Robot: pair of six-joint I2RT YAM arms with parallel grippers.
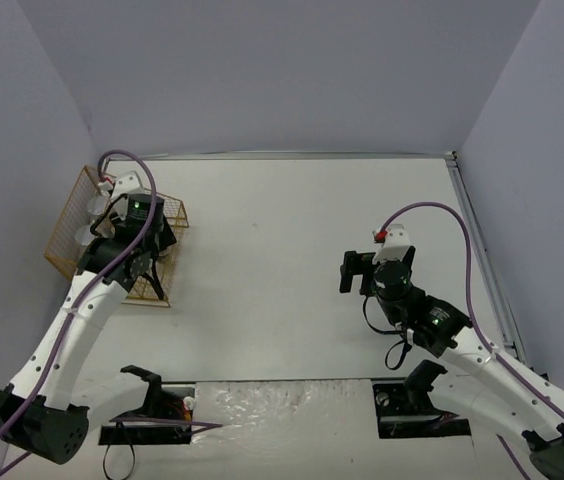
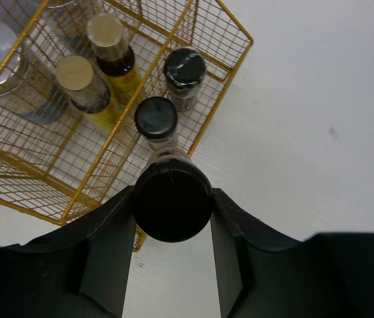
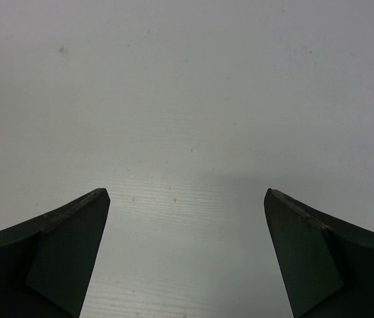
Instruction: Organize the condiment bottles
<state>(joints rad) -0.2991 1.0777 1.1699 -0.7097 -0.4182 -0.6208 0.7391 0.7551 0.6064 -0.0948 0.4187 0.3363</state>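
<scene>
Pinching a black-lidded jar (image 2: 172,202), the left hand (image 2: 174,192) hangs at the gold rack (image 2: 227,89) edge — the right hand (image 3: 186,192) is spread.

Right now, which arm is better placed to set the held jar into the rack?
Left. Its hand is shut on the black-lidded jar, close to the wire rack. The right hand is open, holds nothing, and sits far across the table.
</scene>
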